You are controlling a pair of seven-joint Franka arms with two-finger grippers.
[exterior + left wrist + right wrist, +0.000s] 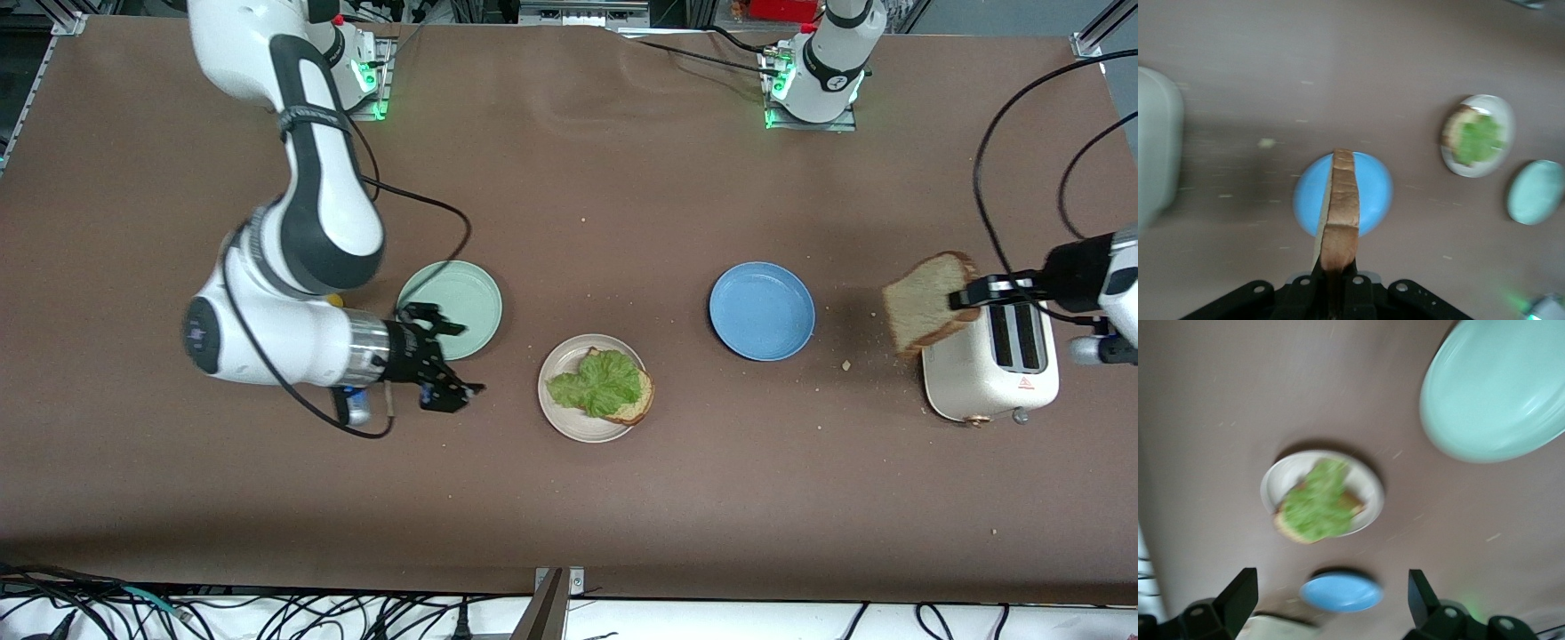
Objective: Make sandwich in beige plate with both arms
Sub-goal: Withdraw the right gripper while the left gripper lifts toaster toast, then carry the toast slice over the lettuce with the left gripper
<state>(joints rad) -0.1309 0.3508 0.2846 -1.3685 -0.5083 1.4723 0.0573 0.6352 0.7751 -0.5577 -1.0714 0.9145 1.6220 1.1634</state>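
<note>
- The beige plate (562, 418) sits on the brown desk (569, 498) nearest the front camera, about midway between the two arms' ends. On it lies one bread slice (636, 404) with a green lettuce leaf (597, 384) spread over it; the sandwich lacks its top slice.
- The right end effector (451, 360) hangs well above the desk beside the beige plate, toward the right arm's end, its fingers (1238, 597) spread apart and holding nothing. This arm is moving.
- The white toaster (991, 369) stands at the left arm's end of the desk, about as near the front camera as the beige plate.
- The mint green plate (462, 298), a little farther from the front camera than the beige plate, sits partly under the right wrist. The blue plate (762, 311) lies about as far back, between the beige plate and the toaster. Both are bare.
- The left end effector (969, 293) is up over the toaster, clamped on the second bread slice (925, 302) by one edge, so the slice stands on edge; in the left wrist view it hangs over the blue plate (1371, 190).
- Risks, as I judge them: the slice is pinched only at its edge, so it may tear or swing loose in transit. It could be released over the blue plate, which lies on the way. Lowered while tilted, it might drag the lettuce off or land askew. The right end effector, close to the beige plate, could be struck if it does not clear.
</note>
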